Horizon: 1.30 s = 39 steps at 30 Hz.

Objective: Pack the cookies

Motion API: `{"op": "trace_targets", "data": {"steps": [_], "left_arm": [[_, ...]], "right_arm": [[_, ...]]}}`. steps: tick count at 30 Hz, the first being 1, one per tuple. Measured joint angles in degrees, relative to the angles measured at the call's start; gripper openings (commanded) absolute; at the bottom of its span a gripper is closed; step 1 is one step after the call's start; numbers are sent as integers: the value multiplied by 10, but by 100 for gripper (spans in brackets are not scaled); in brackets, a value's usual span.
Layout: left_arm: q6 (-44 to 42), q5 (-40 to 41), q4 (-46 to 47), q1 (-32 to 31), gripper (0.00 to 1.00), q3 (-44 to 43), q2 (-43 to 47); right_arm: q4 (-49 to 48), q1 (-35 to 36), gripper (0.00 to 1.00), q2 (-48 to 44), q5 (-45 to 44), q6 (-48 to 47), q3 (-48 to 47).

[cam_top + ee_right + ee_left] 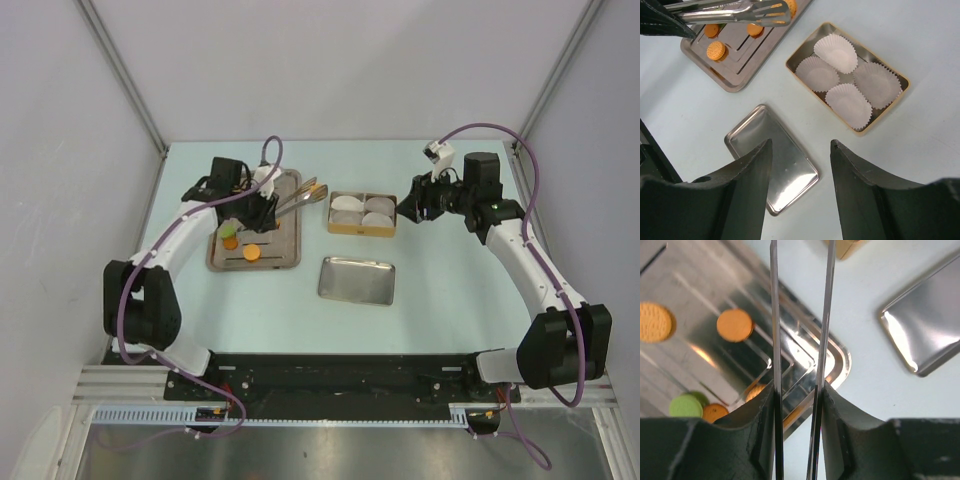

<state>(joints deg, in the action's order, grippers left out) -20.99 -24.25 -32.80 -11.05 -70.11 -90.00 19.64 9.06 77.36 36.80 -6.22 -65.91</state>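
Several orange cookies [252, 253] and one green cookie [229, 231] lie on the ridged metal tray [285, 250] at the left. In the left wrist view the orange ones [735, 324] and the green one [685, 406] lie left of the fingers. My left gripper [265, 205] [800, 390] is shut on the handle of metal tongs [300, 197] [774, 315], which reach toward the gold tin [362, 231]. In the right wrist view an orange cookie [790, 6] sits at the tongs' tip [740, 12]; I cannot tell if it is gripped. My right gripper [405, 210] [801, 142] is open and empty beside the tin.
The gold tin [900, 92] holds several white paper liners [837, 52]. A flat silver lid [357, 280] [772, 160] [925, 325] lies in front of the tin. Grey walls close in the table at the back and sides.
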Motion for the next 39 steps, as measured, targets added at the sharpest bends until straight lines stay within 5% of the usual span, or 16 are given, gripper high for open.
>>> {"op": "trace_targets", "data": {"steps": [15,39], "left_arm": [[0,12,-9,-110,27,-75,-53],[0,47,0,-128,28,-68,-85]], "right_arm": [[0,-10,54,2,-2,-1,0],[2,-14,54,4,-1,-1,0]]}}
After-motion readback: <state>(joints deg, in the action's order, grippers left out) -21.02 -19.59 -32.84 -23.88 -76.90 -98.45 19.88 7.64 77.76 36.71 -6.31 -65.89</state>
